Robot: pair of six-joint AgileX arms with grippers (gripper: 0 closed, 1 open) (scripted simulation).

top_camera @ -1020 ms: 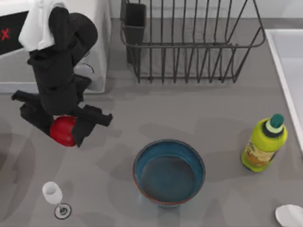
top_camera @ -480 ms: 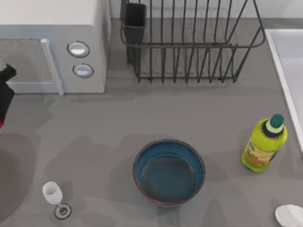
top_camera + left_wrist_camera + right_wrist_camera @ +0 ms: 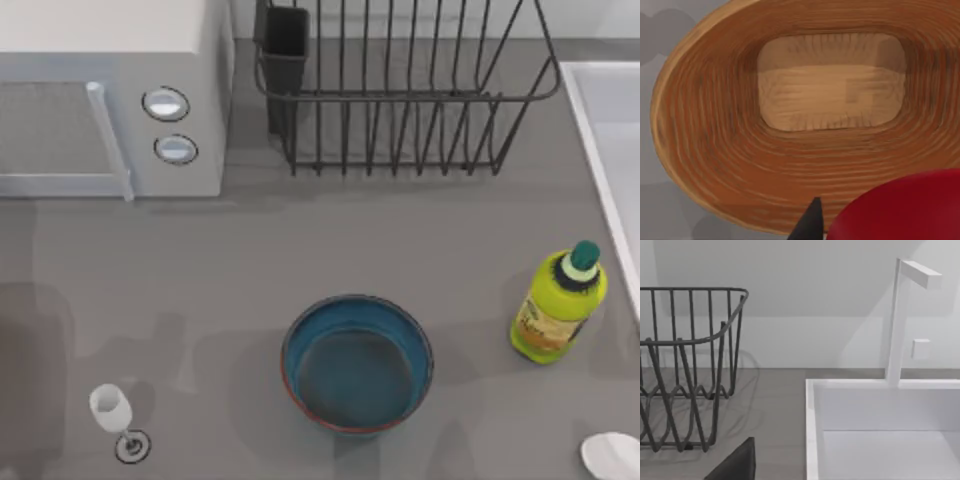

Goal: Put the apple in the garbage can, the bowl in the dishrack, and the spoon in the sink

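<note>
My left gripper (image 3: pixel 812 227), seemingly pinching the glossy red apple (image 3: pixel 900 207), hangs above the woven brown wicker garbage can (image 3: pixel 715 150), so the disposal step is in hand; next I judge a release straight over its opening

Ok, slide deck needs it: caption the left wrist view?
Red apple held above the open wooden basket, ready to drop.

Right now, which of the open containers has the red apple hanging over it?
The woven brown basket, seen from the left wrist: the apple hangs just above its rim. The teal bowl, the dishrack and the sink hold nothing.
</note>
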